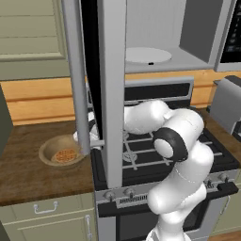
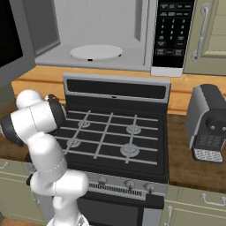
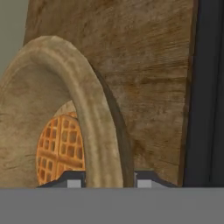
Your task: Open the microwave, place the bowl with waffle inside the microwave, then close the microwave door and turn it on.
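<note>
Bowl (image 1: pixel 60 151), shallow, round and tan-brown with a wooden look, sits on the dark wooden counter (image 1: pixel 28 164) just left of the black gas stove (image 1: pixel 155 150). A small round orange-brown gridded waffle (image 1: pixel 64 155) lies inside it. In the hand view the two-finger gripper (image 3: pixel 106 178) straddles the bowl's rim on the stove side, one dark fingertip (image 3: pixel 71 179) inside the bowl beside the waffle and the other outside; the jaws are clamped on that rim. Above the stove hangs the large silver-grey microwave (image 2: pixel 101 39), its light grey interior and white round turntable (image 2: pixel 96 51) exposed. The silver-grey framed microwave door (image 1: pixel 101 80) stands swung wide open, reaching out over the stove's left edge.
</note>
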